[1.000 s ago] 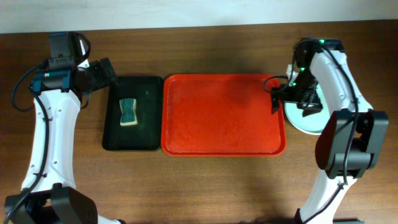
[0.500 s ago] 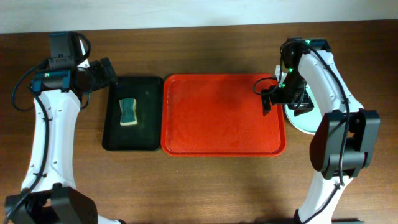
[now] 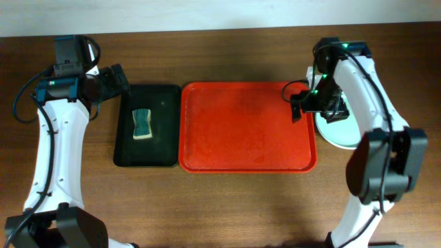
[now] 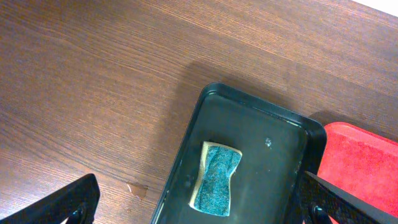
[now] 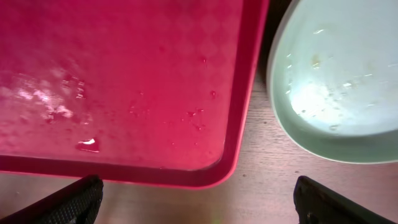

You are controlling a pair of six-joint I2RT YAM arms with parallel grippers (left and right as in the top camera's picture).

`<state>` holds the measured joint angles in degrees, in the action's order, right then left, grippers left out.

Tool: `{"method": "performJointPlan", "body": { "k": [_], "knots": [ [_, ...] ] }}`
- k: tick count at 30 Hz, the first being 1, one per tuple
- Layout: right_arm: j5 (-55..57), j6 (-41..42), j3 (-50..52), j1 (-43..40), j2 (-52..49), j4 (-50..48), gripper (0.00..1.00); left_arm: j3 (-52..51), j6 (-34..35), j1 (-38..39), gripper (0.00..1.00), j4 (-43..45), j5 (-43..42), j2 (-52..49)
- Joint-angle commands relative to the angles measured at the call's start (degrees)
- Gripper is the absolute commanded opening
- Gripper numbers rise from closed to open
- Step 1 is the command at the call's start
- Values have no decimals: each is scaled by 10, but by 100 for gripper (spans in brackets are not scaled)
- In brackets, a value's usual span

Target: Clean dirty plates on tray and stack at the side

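The table (image 3: 220,200) is viewed straight down from overhead; the black tray (image 4: 267,124) and red tray (image 5: 124,62) are seen nearer by downward-facing wrist cameras.

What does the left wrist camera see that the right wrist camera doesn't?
Only the left wrist view shows the black tray with the sponge lying in it. Only the right wrist view shows the plate, off the red tray, beside its corner. Both views show part of the red tray and some of the table.
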<state>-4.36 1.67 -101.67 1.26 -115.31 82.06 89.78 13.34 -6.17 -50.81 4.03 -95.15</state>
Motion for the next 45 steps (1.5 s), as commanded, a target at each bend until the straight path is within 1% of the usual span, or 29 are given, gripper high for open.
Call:
{"method": "performJointPlan", "body": {
  "k": [1, 7, 15, 22, 26, 33, 37, 41, 43, 45],
  "knots": [
    [-1, 0, 2, -2, 113, 0, 99, -1, 10, 0, 99, -1, -2, -3],
    [-1, 0, 2, -2, 298, 0, 99, -1, 10, 0, 99, -1, -2, -3],
    [-1, 0, 2, -1, 512, 0, 99, -1, 10, 0, 99, -1, -2, -3],
    [2, 0, 2, -1, 622, 0, 99, -1, 10, 0, 99, -1, -2, -3],
    [47, 0, 2, 0, 688, 0, 99, -1, 10, 0, 99, -1, -2, -3],
    [40, -3, 15, 6, 841, 0, 99, -1, 10, 0, 99, -1, -2, -3],
    [42, -13, 64, 18, 921, 0, 99, -1, 10, 0, 99, -1, -2, -3],
    [45, -13, 165, 18, 1014, -7, 99, -1, 10, 0, 99, -1, -2, -3],
    [45, -13, 229, 18, 1060, -45, 99, -1, 10, 0, 100, -1, -2, -3],
    [45, -13, 294, 18, 1097, -104, 99, -1, 10, 0, 99, -1, -2, -3]
  ]
}}
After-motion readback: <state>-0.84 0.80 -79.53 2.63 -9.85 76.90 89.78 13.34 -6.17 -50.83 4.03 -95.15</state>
